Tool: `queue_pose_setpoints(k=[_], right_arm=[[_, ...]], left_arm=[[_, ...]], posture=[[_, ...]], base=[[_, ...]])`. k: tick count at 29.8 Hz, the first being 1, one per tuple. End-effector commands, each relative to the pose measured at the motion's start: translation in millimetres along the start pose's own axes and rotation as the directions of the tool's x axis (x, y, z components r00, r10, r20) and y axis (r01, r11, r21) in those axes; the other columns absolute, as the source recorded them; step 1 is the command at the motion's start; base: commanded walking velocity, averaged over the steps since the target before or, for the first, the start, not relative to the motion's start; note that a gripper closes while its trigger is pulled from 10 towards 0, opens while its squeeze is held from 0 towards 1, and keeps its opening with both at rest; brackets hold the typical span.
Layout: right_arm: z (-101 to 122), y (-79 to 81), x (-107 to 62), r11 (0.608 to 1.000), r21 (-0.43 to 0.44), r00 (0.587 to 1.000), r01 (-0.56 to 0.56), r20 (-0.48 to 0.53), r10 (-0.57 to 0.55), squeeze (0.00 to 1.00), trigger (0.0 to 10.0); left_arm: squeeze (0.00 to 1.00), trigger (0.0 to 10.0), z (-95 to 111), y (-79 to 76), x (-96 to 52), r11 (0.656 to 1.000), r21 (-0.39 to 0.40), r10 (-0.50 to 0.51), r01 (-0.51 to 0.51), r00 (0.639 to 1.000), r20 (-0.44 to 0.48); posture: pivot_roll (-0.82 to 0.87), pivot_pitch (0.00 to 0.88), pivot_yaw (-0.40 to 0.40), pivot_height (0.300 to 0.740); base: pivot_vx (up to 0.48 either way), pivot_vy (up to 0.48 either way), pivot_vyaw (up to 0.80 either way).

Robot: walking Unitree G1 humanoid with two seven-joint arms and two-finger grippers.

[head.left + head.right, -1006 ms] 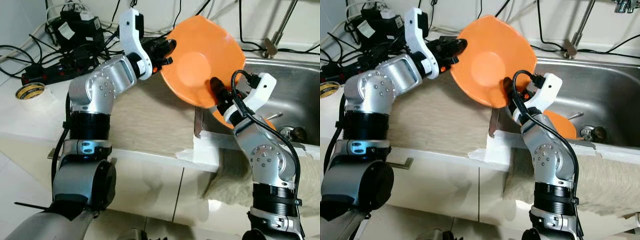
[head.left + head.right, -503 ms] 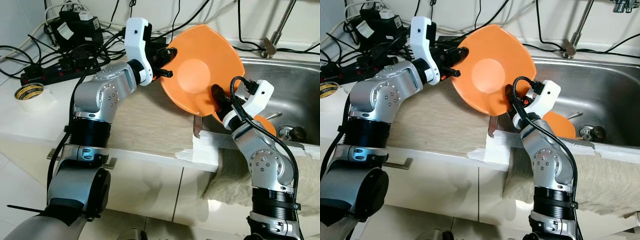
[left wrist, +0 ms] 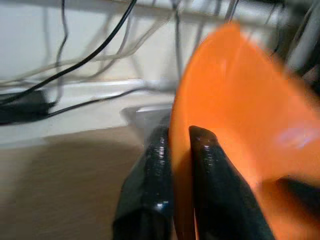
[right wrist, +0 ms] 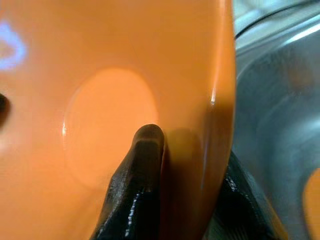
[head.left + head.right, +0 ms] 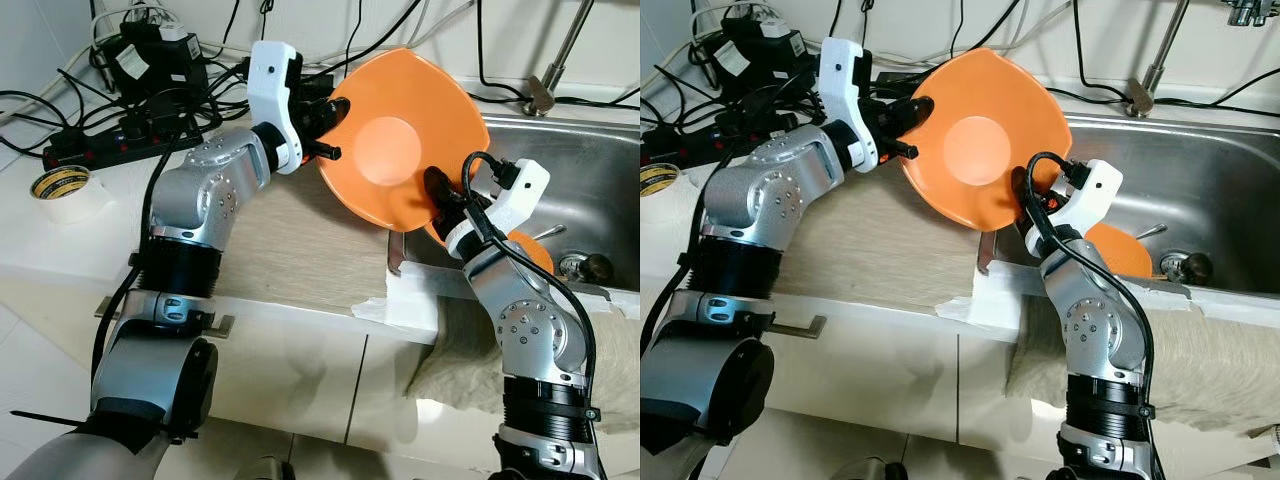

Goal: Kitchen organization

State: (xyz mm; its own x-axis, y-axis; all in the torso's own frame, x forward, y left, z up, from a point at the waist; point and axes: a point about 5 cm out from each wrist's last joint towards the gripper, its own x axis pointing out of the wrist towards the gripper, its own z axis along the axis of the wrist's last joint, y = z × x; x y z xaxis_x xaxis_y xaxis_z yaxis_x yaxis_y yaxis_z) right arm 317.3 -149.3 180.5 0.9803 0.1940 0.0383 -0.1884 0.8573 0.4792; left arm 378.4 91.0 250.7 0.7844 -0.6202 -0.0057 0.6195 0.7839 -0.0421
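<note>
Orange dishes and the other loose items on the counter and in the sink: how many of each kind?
Orange plates: 2, one held up by the left gripper and right gripper as the held plate, one lying in the sink
Tape rolls: 1
Power strips: 1
Total: 4

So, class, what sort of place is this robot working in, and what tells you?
Most likely a home kitchen: a steel sink with a tap, a countertop, and an orange plate.
</note>
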Motion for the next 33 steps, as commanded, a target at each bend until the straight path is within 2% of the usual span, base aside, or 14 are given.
queue_pose_setpoints(k=[1,10,19,25,29,33], right_arm=[[-6,-0.6,-1.4,0.994,-0.104,0.999,0.013,-0.034,-0.017,0.0,0.0],[-5,-0.5,-1.5,0.992,-0.127,1.0,0.007,-0.03,-0.01,0.0,0.0],[-5,0.0,-1.5,0.987,-0.162,1.0,0.003,-0.015,-0.006,0.0,0.0],[0,7.0,0.4,0.97,-0.242,0.999,-0.032,0.006,0.034,0.0,0.0],[12,13.2,5.7,0.951,-0.3,0.996,-0.07,0.033,0.084,0.0,0.0],[20,15.6,9.9,0.937,-0.337,0.993,-0.088,0.05,0.111,0.0,0.0]], left_arm=[[1.0,10.0,3,2.5,0.0,0.996,0.078,0.031,-0.033,0.999,0.027],[1.0,10.0,-3,5.2,0.1,0.996,0.071,0.05,-0.052,0.999,0.022],[1.0,10.0,-4,9.8,-1.6,0.985,0.149,0.086,-0.092,0.995,0.047],[1.0,10.0,-6,18.4,-7.5,0.975,0.154,0.15,-0.158,0.987,0.063],[1.0,10.0,-16,22.4,-13.1,0.968,0.148,0.197,-0.204,0.978,0.063],[1.0,10.0,-24,21.6,-15.6,0.97,0.125,0.204,-0.209,0.978,0.05]], posture=[[-0.09,0.0,0.051,0.732],[-0.1,0.0,0.046,0.732],[-0.1,0.0,0.046,0.732],[-0.1,0.0,0.049,0.732],[-0.09,0.0,0.048,0.732],[-0.09,0.0,0.047,0.732]], base=[[0.0,0.0,0.0],[0.0,0.0,0.0],[0.0,0.0,0.0],[0.0,0.0,0.0],[0.0,0.0,0.0],[0.0,0.0,0.0]])
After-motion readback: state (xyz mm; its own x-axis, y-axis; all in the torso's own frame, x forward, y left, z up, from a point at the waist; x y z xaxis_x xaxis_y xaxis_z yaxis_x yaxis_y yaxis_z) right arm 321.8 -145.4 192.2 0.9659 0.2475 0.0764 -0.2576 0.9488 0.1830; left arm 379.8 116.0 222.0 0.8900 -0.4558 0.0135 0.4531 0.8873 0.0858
